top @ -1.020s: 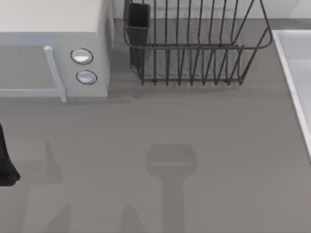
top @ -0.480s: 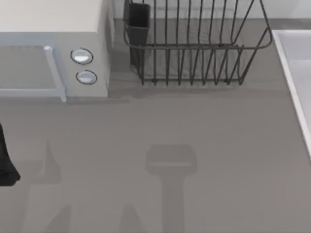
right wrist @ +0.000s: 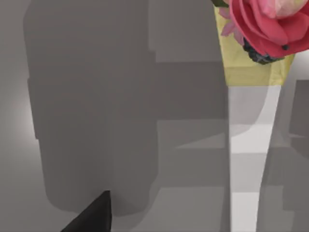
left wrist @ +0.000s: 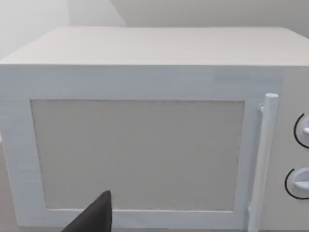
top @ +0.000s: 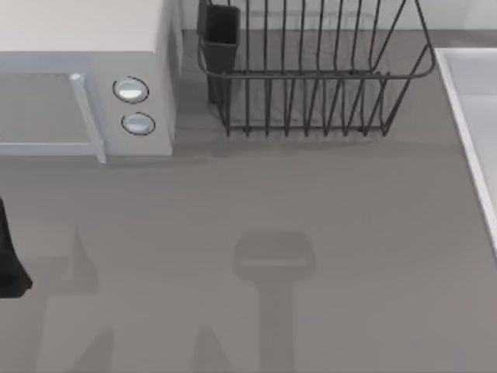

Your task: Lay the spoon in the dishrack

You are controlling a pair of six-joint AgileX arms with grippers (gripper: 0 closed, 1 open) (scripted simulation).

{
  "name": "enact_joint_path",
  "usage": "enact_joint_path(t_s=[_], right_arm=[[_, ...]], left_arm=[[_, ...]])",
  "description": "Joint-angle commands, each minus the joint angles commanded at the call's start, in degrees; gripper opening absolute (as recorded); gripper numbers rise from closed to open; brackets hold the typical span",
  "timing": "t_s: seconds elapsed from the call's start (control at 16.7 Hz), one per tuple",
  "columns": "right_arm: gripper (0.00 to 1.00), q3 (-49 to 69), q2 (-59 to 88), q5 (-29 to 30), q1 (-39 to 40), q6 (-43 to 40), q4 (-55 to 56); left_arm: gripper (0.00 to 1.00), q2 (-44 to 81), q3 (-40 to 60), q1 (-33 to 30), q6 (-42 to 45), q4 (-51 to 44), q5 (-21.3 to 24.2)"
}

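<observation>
Most of the lower frame is open grey desk (top: 349,233), crossed by soft shadows. The dark left arm (top: 9,268) sits at the left edge. The left gripper (left wrist: 94,217) faces the one white microwave (top: 85,31) at upper left (two round knobs (top: 130,90), one bar handle (top: 87,116)). One dishrack (top: 311,78) stands top centre, just beside the microwave, with its single cutlery cup (top: 221,35) at the left corner. A pale raised rim (top: 466,116) bounds the right edge. The right gripper (right wrist: 94,215) hangs over the desk near one pink flower (right wrist: 265,26). I cannot tell how wide either gripper stands.
</observation>
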Motion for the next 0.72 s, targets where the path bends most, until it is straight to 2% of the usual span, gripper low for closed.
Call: enact_joint_path(t_s=[0.12,0.72], right_arm=[[1.00,0.00,0.00,0.00,0.00,0.00,0.00],[0.25,0.00,0.00,0.00,0.00,0.00,0.00]], left_arm=[[1.00,0.00,0.00,0.00,0.00,0.00,0.00],[1.00,0.00,0.00,0.00,0.00,0.00,0.00]])
